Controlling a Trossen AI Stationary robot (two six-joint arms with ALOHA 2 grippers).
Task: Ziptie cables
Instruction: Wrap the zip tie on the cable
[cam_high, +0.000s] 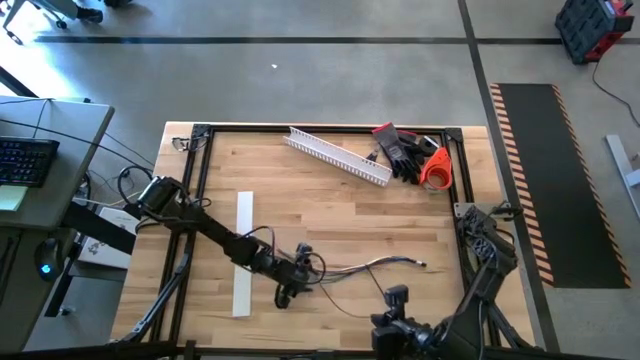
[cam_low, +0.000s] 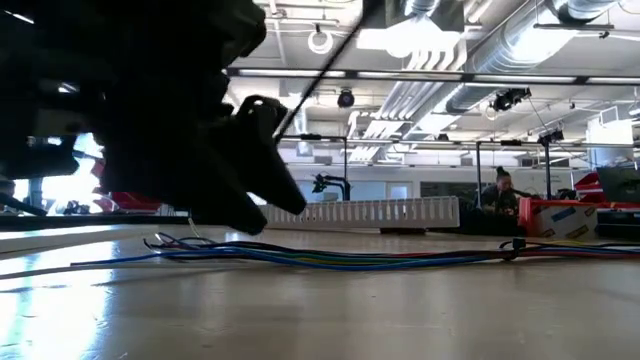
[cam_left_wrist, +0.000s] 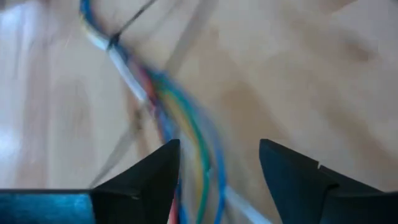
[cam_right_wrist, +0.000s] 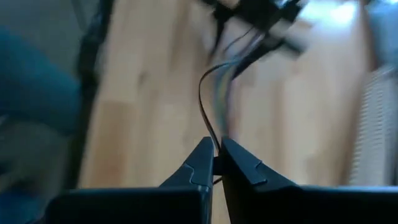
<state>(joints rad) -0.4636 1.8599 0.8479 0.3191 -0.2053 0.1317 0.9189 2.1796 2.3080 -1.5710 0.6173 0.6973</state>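
The cables (cam_high: 375, 265), a bundle of thin coloured wires, lie flat on the wooden table near its middle and show in the low view (cam_low: 350, 258). My left gripper (cam_high: 288, 292) is open at their left end. In its wrist view its fingers (cam_left_wrist: 165, 171) stand on either side of the cables (cam_left_wrist: 186, 124) without touching them. My right gripper (cam_high: 397, 297) is raised near the table's near edge. It is shut (cam_right_wrist: 216, 158) on a thin dark strand (cam_right_wrist: 202, 93) that runs to the bundle; a tie's tail or a wire, I cannot tell. My right gripper pinches the thin dark strand (cam_right_wrist: 214, 142) between its two fingertips, at the strand's free end. The fingers slant down from the right. The strand rises clear of the table and curves over toward the cables; in the low view it (cam_low: 320, 70) runs up at a slant.
A white slotted channel (cam_high: 338, 157) lies at the far side, with black gloves (cam_high: 400, 150) and an orange object (cam_high: 435, 168) beside it at the far right. A flat white strip (cam_high: 243, 252) lies left of the cables. A black frame (cam_high: 200, 135) rims the table.
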